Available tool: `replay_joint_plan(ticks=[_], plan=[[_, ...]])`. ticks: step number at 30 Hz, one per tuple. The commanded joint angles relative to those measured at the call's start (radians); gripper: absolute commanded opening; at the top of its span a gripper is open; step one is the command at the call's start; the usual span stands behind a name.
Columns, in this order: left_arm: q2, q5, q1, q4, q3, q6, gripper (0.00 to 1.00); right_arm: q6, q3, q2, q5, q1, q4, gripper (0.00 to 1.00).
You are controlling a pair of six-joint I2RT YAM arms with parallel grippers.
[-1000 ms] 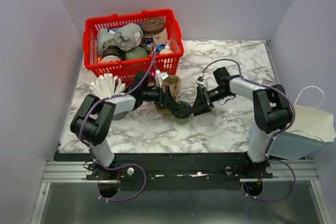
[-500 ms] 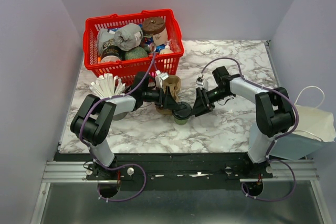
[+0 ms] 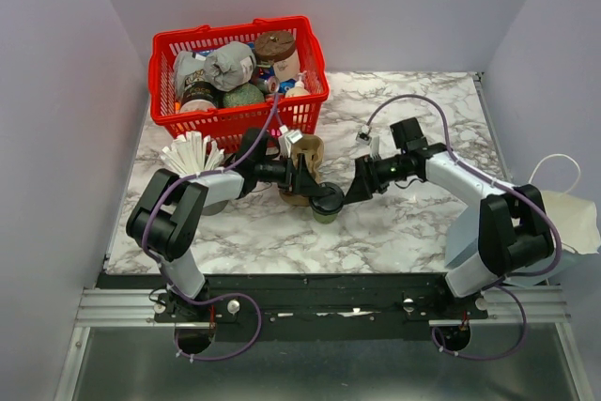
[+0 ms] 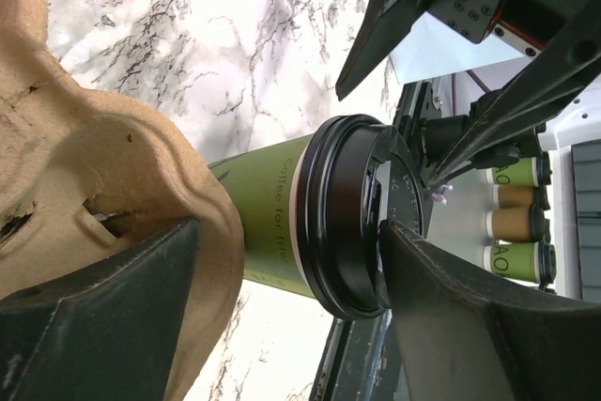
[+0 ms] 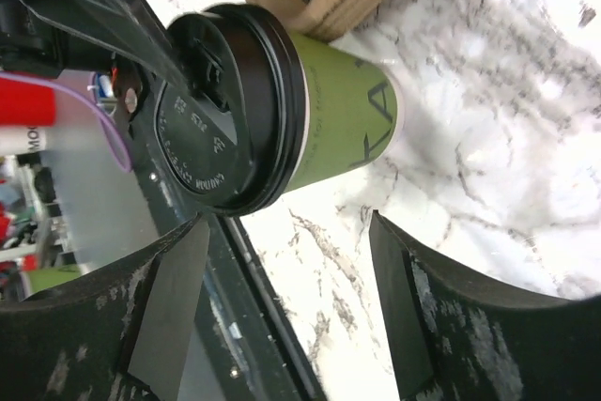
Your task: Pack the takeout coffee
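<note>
The takeout coffee (image 3: pixel 326 202), a green paper cup with a black lid, stands on the marble table (image 3: pixel 413 223) against the front edge of the brown cardboard carrier (image 3: pixel 302 159). My left gripper (image 3: pixel 305 178) is open. In the left wrist view (image 4: pixel 289 232) one finger (image 4: pixel 470 316) touches the lid's top (image 4: pixel 352 213) and the other (image 4: pixel 94 298) lies against the carrier (image 4: pixel 84 157). My right gripper (image 3: pixel 359 190) is open and empty just right of the cup. In the right wrist view (image 5: pixel 287 223) the cup (image 5: pixel 343 124) is ahead of its fingertips, apart from them.
A red basket (image 3: pixel 235 119) full of goods stands at the back left. A grey cup of white stirrers (image 3: pixel 192 152) sits just behind my left arm. A white paper bag (image 3: pixel 563 223) lies off the table's right edge.
My right gripper has turned but stayed by the cup, and its arm has swung outward. The cup, the carrier and my left arm have stayed put.
</note>
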Motion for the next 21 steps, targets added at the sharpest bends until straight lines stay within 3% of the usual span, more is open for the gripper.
replay_joint_plan(ticks=[1,12,21], plan=[[-0.016,-0.043,-0.004,-0.019,0.050,0.018,0.88,-0.037,0.051,0.018,0.001,0.003,0.028,0.79],[-0.083,-0.119,0.024,-0.204,0.069,0.102,0.88,0.009,0.178,0.192,-0.054,0.003,0.050,0.75],[-0.086,-0.071,0.025,-0.135,-0.003,0.039,0.84,0.018,0.155,0.209,-0.065,0.003,0.054,0.71]])
